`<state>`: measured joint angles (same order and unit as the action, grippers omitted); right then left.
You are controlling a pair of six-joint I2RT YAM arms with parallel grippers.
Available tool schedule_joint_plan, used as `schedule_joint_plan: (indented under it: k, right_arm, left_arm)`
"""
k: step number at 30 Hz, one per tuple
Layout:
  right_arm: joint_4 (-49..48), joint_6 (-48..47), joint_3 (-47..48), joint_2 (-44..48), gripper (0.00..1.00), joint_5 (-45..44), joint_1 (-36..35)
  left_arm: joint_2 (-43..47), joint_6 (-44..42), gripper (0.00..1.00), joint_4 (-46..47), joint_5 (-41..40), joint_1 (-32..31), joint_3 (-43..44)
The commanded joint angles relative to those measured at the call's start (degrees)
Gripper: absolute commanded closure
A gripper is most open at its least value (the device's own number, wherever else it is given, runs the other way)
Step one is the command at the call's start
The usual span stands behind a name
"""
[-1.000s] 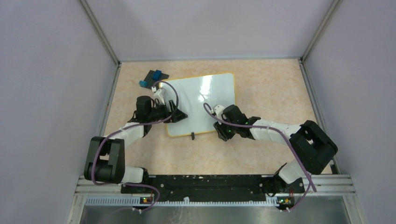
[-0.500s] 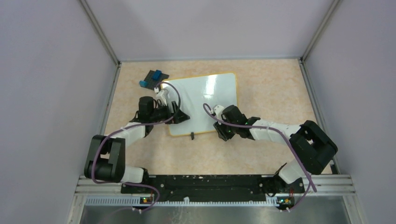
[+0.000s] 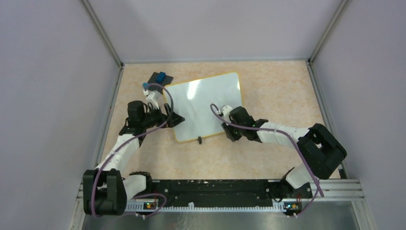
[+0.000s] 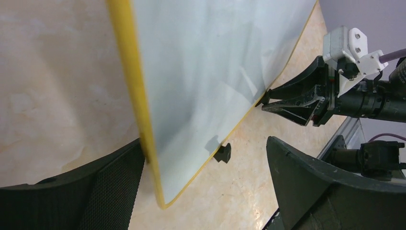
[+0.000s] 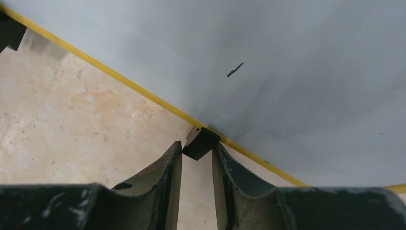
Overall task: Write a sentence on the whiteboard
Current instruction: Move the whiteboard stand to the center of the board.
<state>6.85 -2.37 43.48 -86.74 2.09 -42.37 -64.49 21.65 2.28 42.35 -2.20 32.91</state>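
Nearest, at the whiteboard's (image 3: 203, 103) near right edge, the right gripper (image 5: 196, 145) is almost closed, pinching a black clip foot (image 5: 202, 140). At the near left corner the left gripper (image 3: 172, 120) gapes wide, with the yellow rim (image 4: 125, 57) against one finger and nothing gripped. The surface carries only a short black stroke (image 5: 234, 70). This looks like positioning the whiteboard, and writing next calls for a marker, which is not in view. Since a second ago the whiteboard has swung and the left arm has drawn outward.

Pale lilac walls (image 3: 48, 72) and grey metal posts (image 3: 103, 33) enclose a beige marbled counter (image 3: 277, 86), evenly lit, a metal rail (image 3: 220, 188) along its near edge.
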Motion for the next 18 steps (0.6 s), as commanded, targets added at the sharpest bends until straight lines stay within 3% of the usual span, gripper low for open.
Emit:
schedule_joint_plan:
  k: [1,8,13,18]
  right_arm:
    - [-1.66,-0.33,0.11,2.21,0.72,-3.27,2.49]
    - [-3.00,-3.44,-1.29,3.57,0.72,-2.46,3.95]
    - [-4.47,-4.74,-0.76,4.66,0.60,1.59,4.49]
    - [-4.35,-4.38,1.68,2.83,0.54,3.27,4.49]
  left_arm:
    - [3.72,-1.87,0.01,-6.53,0.80,4.59,2.08]
    - [8.79,-3.13,0.01,-9.07,3.86,8.77,3.81]
    - [12.53,-5.03,0.01,-10.74,4.83,8.79,8.47]
    - [15.31,-6.29,0.01,-15.15,-0.79,8.79,15.10]
